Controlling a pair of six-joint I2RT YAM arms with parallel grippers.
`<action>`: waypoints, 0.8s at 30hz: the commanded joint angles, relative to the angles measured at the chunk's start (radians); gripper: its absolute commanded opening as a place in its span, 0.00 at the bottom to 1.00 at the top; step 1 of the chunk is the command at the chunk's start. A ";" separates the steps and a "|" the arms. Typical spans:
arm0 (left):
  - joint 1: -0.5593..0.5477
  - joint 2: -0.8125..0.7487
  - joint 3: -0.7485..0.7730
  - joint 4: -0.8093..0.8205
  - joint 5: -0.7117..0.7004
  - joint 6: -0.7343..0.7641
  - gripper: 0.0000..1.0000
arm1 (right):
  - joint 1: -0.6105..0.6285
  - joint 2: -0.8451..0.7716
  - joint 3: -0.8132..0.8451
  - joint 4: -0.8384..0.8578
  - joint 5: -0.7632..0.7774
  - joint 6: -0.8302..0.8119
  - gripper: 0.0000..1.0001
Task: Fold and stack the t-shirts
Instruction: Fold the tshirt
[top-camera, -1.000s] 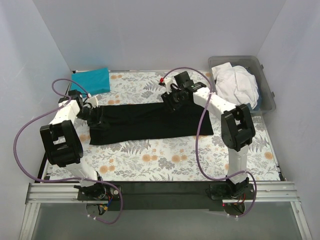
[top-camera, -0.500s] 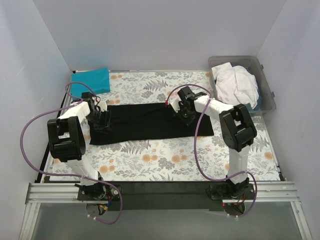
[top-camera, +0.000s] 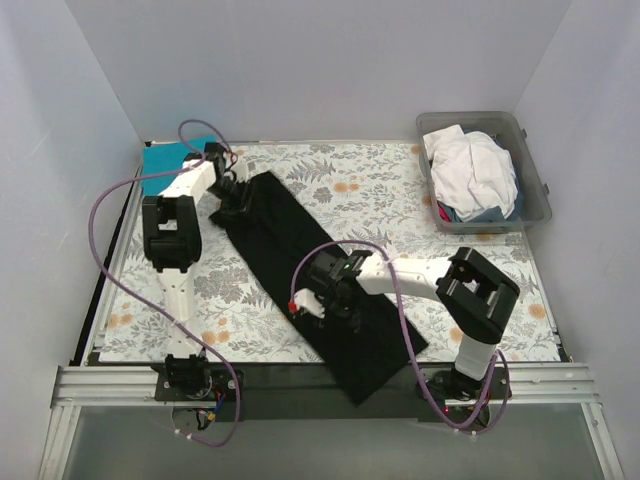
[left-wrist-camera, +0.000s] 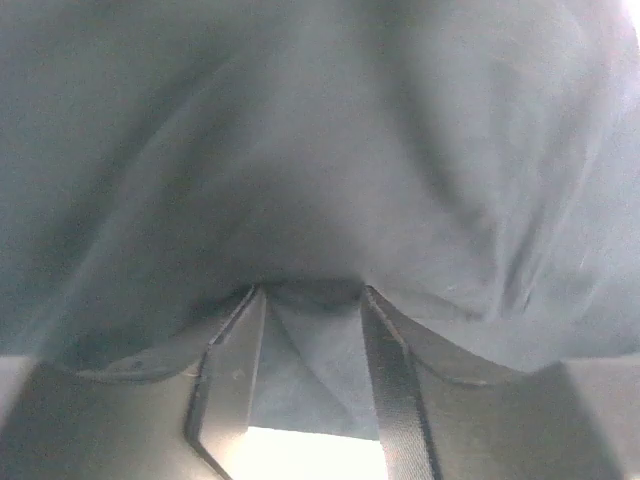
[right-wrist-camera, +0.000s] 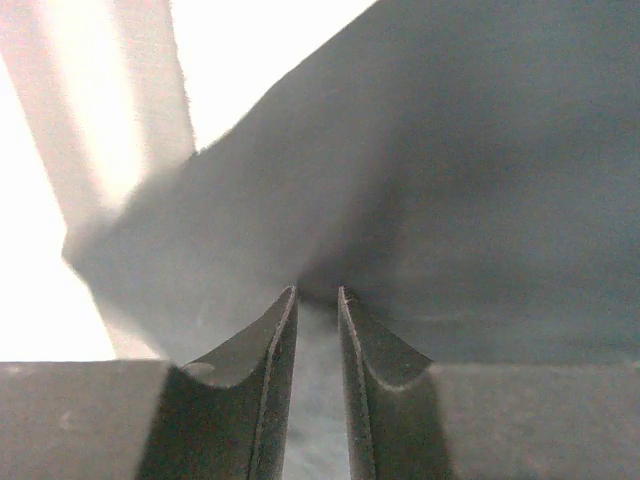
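Black t-shirt (top-camera: 285, 250): soft, matt cloth, folded into a long narrow band. It lies slantwise on the table cloth (top-camera: 380, 190), from the far left towards the near edge, where its lower end spreads wider.
Teal t-shirt (top-camera: 165, 160): a flat folded rectangle in the far left corner, just beside the left arm's wrist.
White t-shirt (top-camera: 470, 165): crumpled in a loose heap inside the tub (top-camera: 537, 190), a clear grey plastic box at the far right.
Table cloth: pale, printed with ferns and orange flowers.
Left arm pose: stretched far out over the left side, its wrist bent down onto the far end of the black band.
Left gripper (top-camera: 237, 197): in its wrist view (left-wrist-camera: 312, 295) the jaws stand a little apart with a bunched fold of dark cloth (left-wrist-camera: 320, 150) between them. It seems to be not yet gripping the black t-shirt, though the view is dim and soft.
Right arm pose: folded low and reaching leftward across the table, with its wrist over the middle of the band.
Right gripper (top-camera: 312, 300): just in from the band's left edge. In its wrist view (right-wrist-camera: 318, 292) the jaws are almost together, with the tips down on the black cloth (right-wrist-camera: 450, 180).
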 joint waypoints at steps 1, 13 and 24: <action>-0.057 0.111 0.267 -0.020 0.140 0.008 0.44 | 0.091 0.002 0.031 -0.108 -0.273 0.036 0.30; -0.061 -0.189 0.052 0.105 0.123 -0.058 0.47 | -0.235 -0.026 0.137 -0.056 -0.238 0.077 0.33; -0.143 -0.350 -0.346 0.417 0.194 -0.339 0.43 | -0.476 0.281 0.676 0.082 -0.215 0.257 0.35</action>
